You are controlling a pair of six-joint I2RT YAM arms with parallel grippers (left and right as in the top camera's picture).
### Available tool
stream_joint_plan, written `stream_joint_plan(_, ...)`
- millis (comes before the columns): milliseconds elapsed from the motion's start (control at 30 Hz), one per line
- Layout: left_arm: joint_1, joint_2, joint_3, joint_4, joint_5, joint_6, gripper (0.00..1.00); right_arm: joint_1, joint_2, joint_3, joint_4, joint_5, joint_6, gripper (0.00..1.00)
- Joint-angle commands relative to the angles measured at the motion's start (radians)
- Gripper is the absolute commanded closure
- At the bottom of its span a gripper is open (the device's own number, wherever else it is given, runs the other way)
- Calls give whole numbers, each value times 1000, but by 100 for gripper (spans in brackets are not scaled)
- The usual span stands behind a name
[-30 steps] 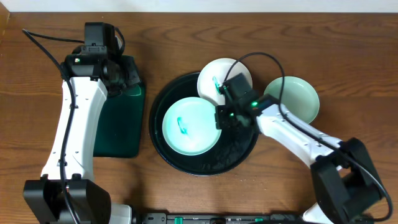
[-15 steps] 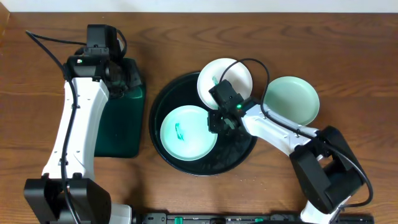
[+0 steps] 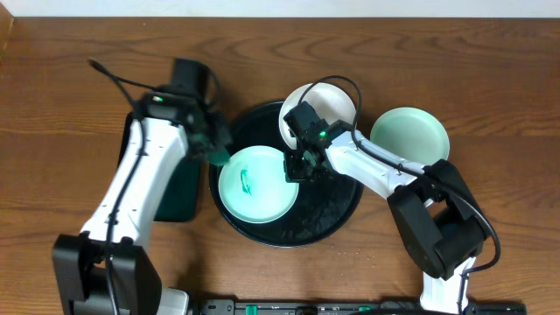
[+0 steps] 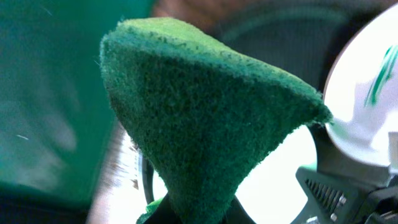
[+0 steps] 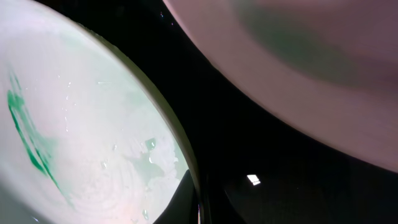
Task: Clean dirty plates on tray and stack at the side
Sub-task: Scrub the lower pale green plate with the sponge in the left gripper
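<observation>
The black tray [image 3: 325,210] holds a pale mint plate [image 3: 259,188] with a teal smear in its centre. My right gripper [image 3: 291,167] is shut on that plate's right rim; the right wrist view shows the rim [image 5: 81,137] between my fingers [image 5: 199,208]. A white plate [image 3: 325,98] rests on the tray's far rim, just behind the right wrist. A third, mint plate [image 3: 411,140] sits on the table right of the tray. My left gripper [image 3: 214,145] is shut on a green sponge [image 4: 205,112] and hovers at the tray's left rim, beside the held plate.
A dark green rectangular tray [image 3: 171,188] lies left of the black tray, partly under my left arm. The white plate's upper face looms close below the right wrist camera. Bare wooden table lies behind and to the far left.
My left arm swung right from the green rectangular tray to the black tray's left rim with the sponge. My right gripper moved left along with the smeared plate.
</observation>
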Motion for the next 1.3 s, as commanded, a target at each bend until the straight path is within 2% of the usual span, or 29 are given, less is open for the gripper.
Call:
stream_joint_plan(0,-66,27,-68,35,-7,-101,93,0,29,13,-5,17,-4,99)
stream_joint_plan(300,-129,143,-218,180,-30,-140,93,0,29,13,-7,17,-5,99)
stream_joint_plan(433,-154,212,-227,181,-8,-121,93,0,29,13,-6,17,-4,99)
stream_joint_plan(533,-179,233,-227,185,109,-16,93,0,29,13,-6,17,-4,99)
stream_joint_plan(633,-217,234,-227,240,369,269,93,0,29,13,-3,17,-4,99)
stream_joint_plan(700,-232,234,-227,259,364,311,93,0,29,13,-4,16,-4,99)
stream_joint_plan(767,-230,234,-227,264,279,283,92,0,29,13,-4,16,-4,99)
stream_joint_plan(800,-225,234,-227,264,200,229,93,0,29,13,-5,17,-5,99)
stream_joint_plan(933,-204,234,-227,214,-145,-130,93,0,29,13,-9,16,-5,99)
stream_joint_plan(1000,-193,234,-227,187,-228,-220,93,0,29,13,-10,17,-5,99)
stream_joint_plan(1133,-193,234,-227,138,-257,-248,93,0,29,13,-10,17,-5,99)
stream_joint_plan(1267,-193,234,-227,50,-172,-226,93,0,29,13,-10,17,-5,99)
